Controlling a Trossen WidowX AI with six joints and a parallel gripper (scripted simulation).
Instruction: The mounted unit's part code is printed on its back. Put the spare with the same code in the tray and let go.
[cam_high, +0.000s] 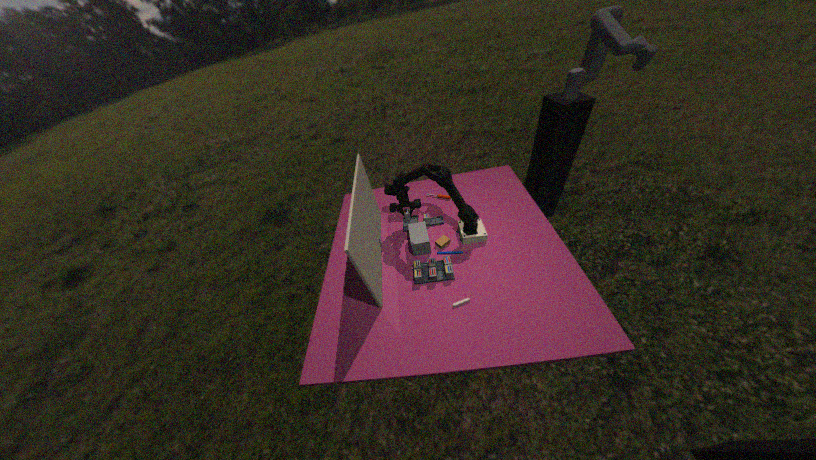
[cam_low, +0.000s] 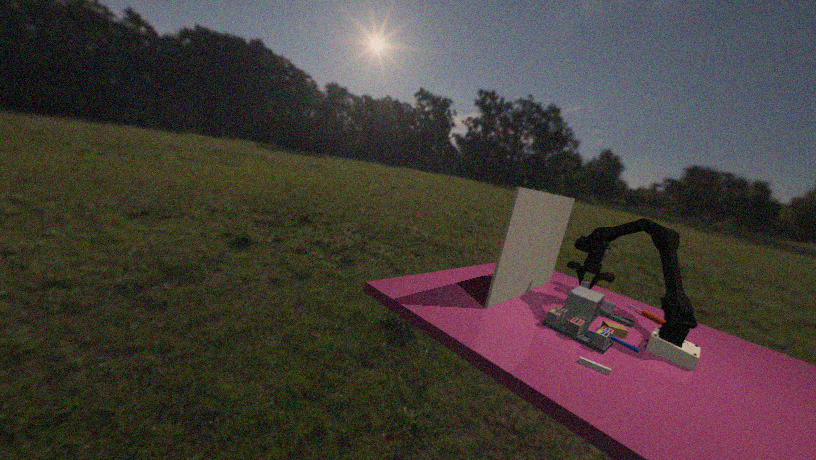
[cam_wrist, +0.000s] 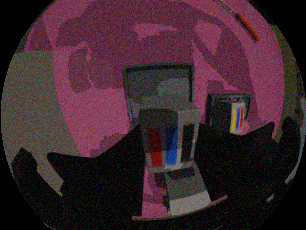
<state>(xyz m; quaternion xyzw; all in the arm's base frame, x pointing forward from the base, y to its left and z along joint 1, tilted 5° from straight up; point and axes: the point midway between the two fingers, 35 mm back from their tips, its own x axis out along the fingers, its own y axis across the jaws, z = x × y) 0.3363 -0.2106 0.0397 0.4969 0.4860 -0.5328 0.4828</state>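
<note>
My gripper (cam_high: 406, 209) (cam_low: 585, 281) is shut on a grey spare (cam_wrist: 187, 120), which shows red, blue and black stripes in the wrist view. It holds the spare low at the near side of the dark grey tray (cam_wrist: 145, 82) (cam_high: 406, 226). The spare hides part of the tray, and I cannot tell whether they touch. The mounted unit (cam_wrist: 238, 117) stands in a dark holder right of the tray and shows yellow, blue and red stripes. A dark rack (cam_high: 433, 280) (cam_low: 594, 344) nearer the front holds three other striped units.
A grey box (cam_high: 418, 238) (cam_low: 584, 302) stands between tray and rack. A pale upright panel (cam_high: 364, 234) (cam_low: 531, 245) stands on the left. A tan block (cam_high: 442, 241), a blue pen (cam_high: 450, 252), a white stick (cam_high: 461, 302) and an orange-handled tool (cam_high: 442, 197) (cam_wrist: 247, 27) lie around.
</note>
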